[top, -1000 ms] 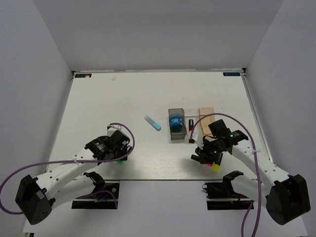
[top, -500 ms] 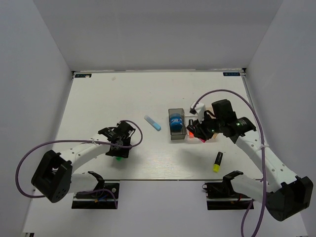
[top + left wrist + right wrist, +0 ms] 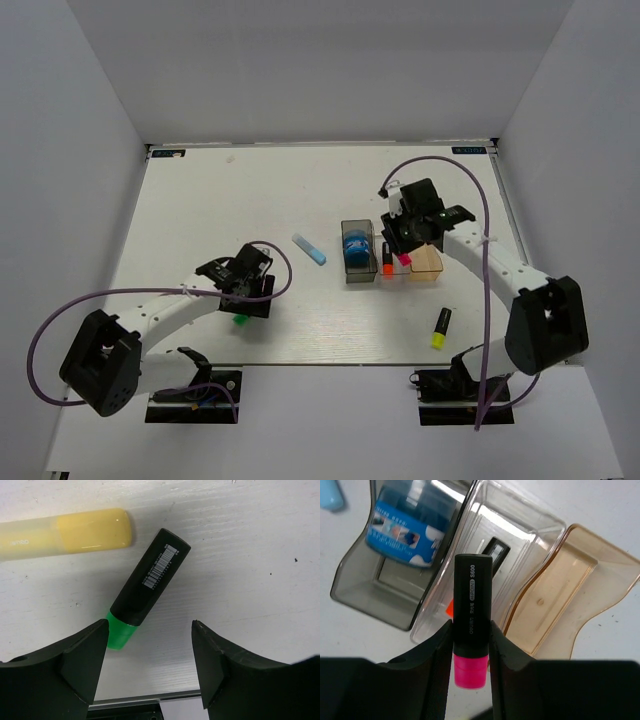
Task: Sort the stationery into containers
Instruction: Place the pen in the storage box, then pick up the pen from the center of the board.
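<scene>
The right gripper [image 3: 470, 650] clamped a pink-capped marker [image 3: 472, 615] over the clear bin [image 3: 530, 535], while the left gripper [image 3: 149, 635] gaped above a green-capped marker [image 3: 150, 582] beside a yellow tube [image 3: 75, 532] hidden overhead.

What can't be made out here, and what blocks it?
Left wrist view: yellow stick, its far end cut off by the left edge.
Top view: green marker mostly hidden under the left gripper.
Right wrist view: orange marker in the clear bin, partly behind the pink marker the right gripper holds.

You are getting open table [image 3: 250, 580] around the green-capped marker [image 3: 150, 580] between the spread fingers [image 3: 80, 655] of your left gripper [image 3: 149, 630]. A yellow stick [image 3: 65, 532] is lying just beside its butt end. An orange-capped marker [image 3: 492, 555] is occupying the clear bin [image 3: 520, 535].
</scene>
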